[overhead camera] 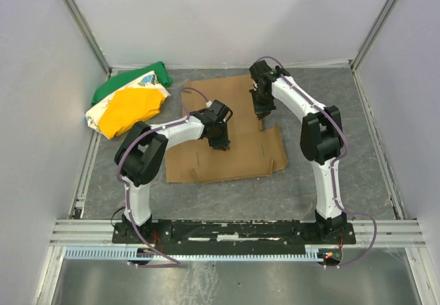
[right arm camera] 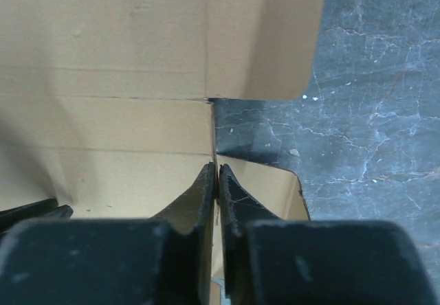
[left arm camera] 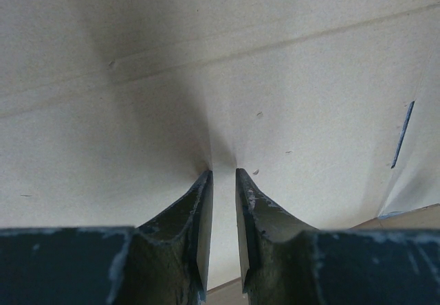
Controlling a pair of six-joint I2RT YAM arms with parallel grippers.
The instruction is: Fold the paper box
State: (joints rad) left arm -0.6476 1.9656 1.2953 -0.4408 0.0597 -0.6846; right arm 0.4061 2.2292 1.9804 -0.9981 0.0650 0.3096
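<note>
My right gripper point(right arm camera: 217, 171) pinches the paper box point(right arm camera: 103, 58) at a flap slit; left gripper point(left arm camera: 223, 174), barely parted, presses mid-sheet, tips hiding contact.

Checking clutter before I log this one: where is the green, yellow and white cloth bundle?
In the top view the cloth bundle lies in the far left corner of the table, just left of the far edge of the paper box.
</note>
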